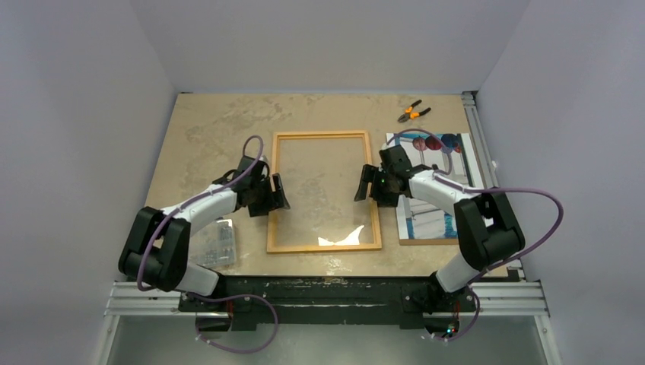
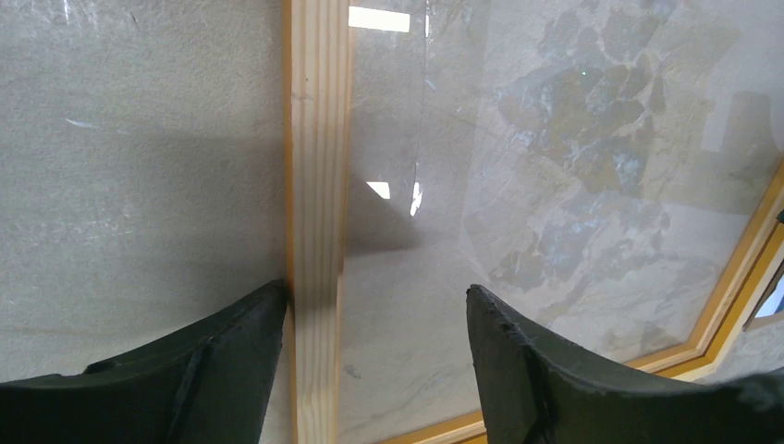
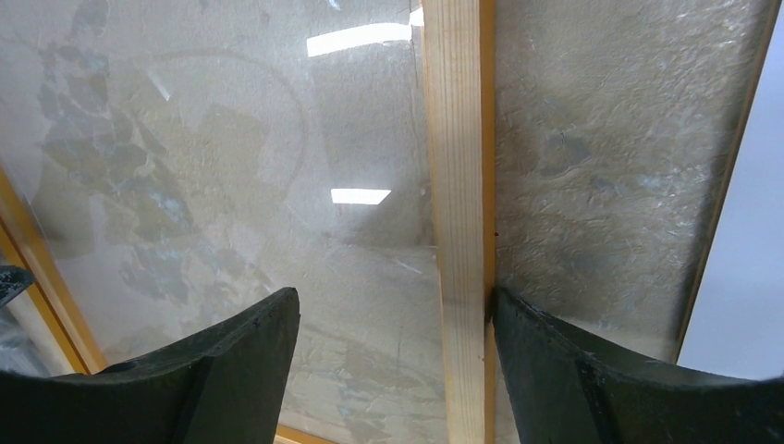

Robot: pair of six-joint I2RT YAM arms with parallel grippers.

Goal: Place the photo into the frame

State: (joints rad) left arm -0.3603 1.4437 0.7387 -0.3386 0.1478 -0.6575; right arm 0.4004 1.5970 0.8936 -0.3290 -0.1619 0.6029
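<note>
Top external: frame (image 1: pixel 322 134) is straddled at 9 and 3 o'clock by spread left gripper (image 1: pixel 274 195) and spread right gripper (image 1: pixel 366 186); it could be skewed by uneven closure.

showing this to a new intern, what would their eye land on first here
The orange-edged frame lying flat in the middle grabs the eye, with the left claw and right claw each open astride one of its side rails. Next comes the colourful photo at the right, partly under the right arm, then the orange-handled pliers near the far right corner.
</note>
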